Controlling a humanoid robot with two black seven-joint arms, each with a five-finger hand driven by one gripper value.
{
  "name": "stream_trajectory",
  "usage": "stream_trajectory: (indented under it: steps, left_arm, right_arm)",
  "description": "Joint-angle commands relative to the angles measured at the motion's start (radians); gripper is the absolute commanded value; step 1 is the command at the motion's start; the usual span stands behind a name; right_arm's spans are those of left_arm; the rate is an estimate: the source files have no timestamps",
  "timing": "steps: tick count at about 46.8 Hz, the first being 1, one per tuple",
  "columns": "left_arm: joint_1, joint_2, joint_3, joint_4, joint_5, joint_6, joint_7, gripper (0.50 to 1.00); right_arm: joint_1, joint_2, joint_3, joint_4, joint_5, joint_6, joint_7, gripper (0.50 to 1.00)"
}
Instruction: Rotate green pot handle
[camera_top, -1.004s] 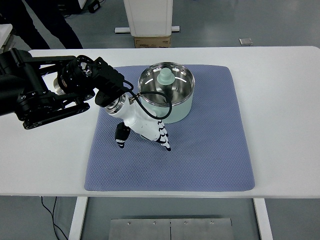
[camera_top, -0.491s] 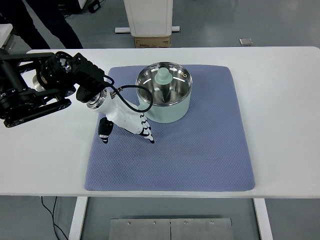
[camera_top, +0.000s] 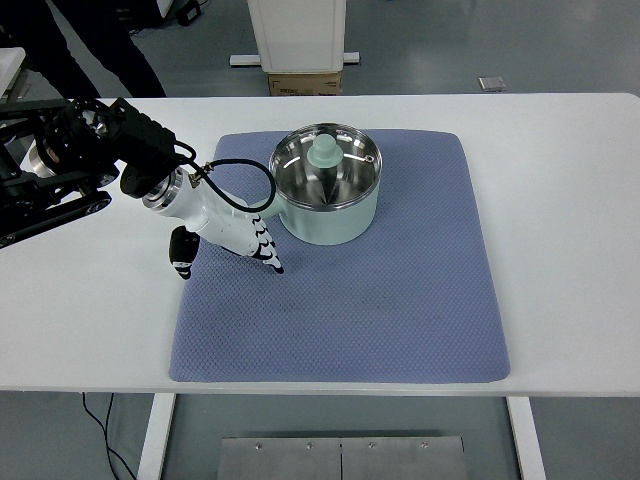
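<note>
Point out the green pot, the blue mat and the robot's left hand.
green pot (camera_top: 335, 222): head view, on its pale green outer wall.
blue mat (camera_top: 400, 300): head view, on a bare patch in front of the pot.
left hand (camera_top: 225, 228): head view, on the white palm.

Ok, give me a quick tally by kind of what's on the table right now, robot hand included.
Green pot: 1
Pot lid: 1
Blue mat: 1
Left hand over the mat: 1
Total: 4
</note>
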Motion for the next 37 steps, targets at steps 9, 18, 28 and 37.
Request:
stream_trajectory:
  steps: [9, 18, 28, 37]
  left_arm:
    - [0.003, 0.005, 0.0, 0.052, 0.021, 0.024, 0.0, 1.0]
    - [0.008, 0.003, 0.009, 0.095, 0.021, 0.041, 0.0, 1.0]
    - [0.011, 0.003, 0.009, 0.121, 0.021, 0.057, 0.0, 1.0]
    - [0.011, 0.002, 0.011, 0.152, 0.021, 0.068, 0.0, 1.0]
  right_arm:
    - [0.001, 0.0, 0.0, 0.002, 0.0, 0.0, 0.0, 1.0]
    - [-0.001, 0.0, 0.0, -0.001, 0.0, 0.0, 0.0, 1.0]
    - [0.001, 0.0, 0.0, -0.001, 0.0, 0.0, 0.0, 1.0]
    - [0.001, 0.0, 0.0, -0.001, 0.0, 0.0, 0.0, 1.0]
